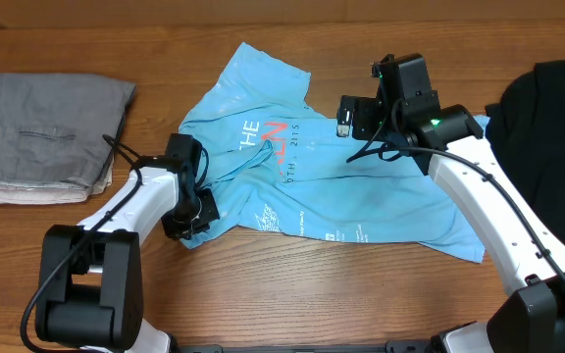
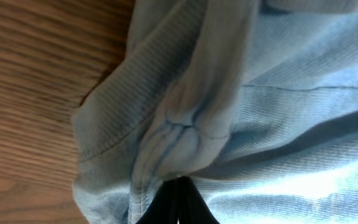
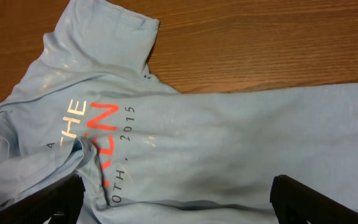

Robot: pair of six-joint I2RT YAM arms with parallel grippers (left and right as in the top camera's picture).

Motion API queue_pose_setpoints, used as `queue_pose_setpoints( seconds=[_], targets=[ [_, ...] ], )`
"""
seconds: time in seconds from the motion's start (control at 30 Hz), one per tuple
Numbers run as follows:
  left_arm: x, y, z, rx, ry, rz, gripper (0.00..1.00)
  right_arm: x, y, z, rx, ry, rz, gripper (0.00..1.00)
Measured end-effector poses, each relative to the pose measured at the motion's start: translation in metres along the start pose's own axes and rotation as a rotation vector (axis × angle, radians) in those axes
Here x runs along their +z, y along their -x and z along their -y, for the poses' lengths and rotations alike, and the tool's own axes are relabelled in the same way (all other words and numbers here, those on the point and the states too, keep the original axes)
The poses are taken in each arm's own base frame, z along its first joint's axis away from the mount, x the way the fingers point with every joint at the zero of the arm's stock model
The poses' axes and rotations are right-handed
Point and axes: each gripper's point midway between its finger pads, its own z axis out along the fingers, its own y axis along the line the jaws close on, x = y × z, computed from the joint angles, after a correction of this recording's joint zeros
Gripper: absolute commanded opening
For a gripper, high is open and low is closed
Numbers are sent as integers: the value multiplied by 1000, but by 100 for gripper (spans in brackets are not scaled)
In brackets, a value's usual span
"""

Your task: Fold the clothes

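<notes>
The light blue T-shirt is spread, rumpled, across the middle of the wooden table, with one sleeve pointed to the far side and the print turned sideways. Only in the overhead view are the whole shirt and both arms taken in at once. The lettering is read best in the right wrist view, where "THE", larger orange-red letters and a dark "2015" can be made out, part of the print being covered by a fold of cloth. The ribbed weave and a stitched hem are shown close up only in the left wrist view, where the cloth is bunched into a ridge beside bare wood on the left.

The shirt's near left edge is pinched by the left gripper, whose jaws are closed tight on a gathered fold of the blue cloth. The right gripper is held above the far right part of the shirt, just right of the lettering. Its fingers are spread wide at the two lower corners of its own view, and nothing is held between them.

Three garments are counted: the one blue shirt, one folded grey garment at the far left, apart from the shirt, and one black garment at the far right, just beside the shirt's right end and cut off by the frame. Two arms and two grippers are counted.
</notes>
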Motion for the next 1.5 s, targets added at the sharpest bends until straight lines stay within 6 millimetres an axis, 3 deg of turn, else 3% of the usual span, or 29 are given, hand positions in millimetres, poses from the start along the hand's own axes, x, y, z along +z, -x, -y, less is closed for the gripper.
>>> queue_pose_setpoints(
  seconds=[0.43, 0.67, 0.77, 0.9, 1.07, 1.13, 1.27, 1.37, 1.4, 1.43, 1.5],
  targets=[
    [-2, 17, -58, -144, 114, 57, 4, 0, 0, 0, 0, 0, -1, 100],
    [-5, 21, -69, -104, 154, 62, 4, 0, 0, 0, 0, 0, -1, 100],
    [-18, 19, -76, -101, 200, 17, 4, 0, 0, 0, 0, 0, -1, 100],
    [-63, 42, -68, -98, 199, 51, 4, 0, 0, 0, 0, 1, -1, 100],
    [-140, 79, -46, -106, 115, 182, 6, 0, 0, 0, 0, 0, 0, 100],
    [-169, 90, -37, -106, 63, 243, 14, 0, 0, 0, 0, 0, -1, 100],
    [-227, 108, -22, -112, -53, 377, 41, 0, 0, 0, 0, 0, -1, 100],
    [-268, 118, -18, -121, -132, 485, 78, 0, 0, 0, 0, 0, -1, 100],
    [-278, 119, -16, -123, -152, 508, 86, 0, 0, 0, 0, 0, -1, 100],
    [-287, 120, -15, -121, -168, 529, 86, 0, 0, 0, 0, 0, 0, 100],
    [-296, 118, -13, -123, -197, 544, 75, 0, -1, -1, 0, 3, -4, 100]
  ],
)
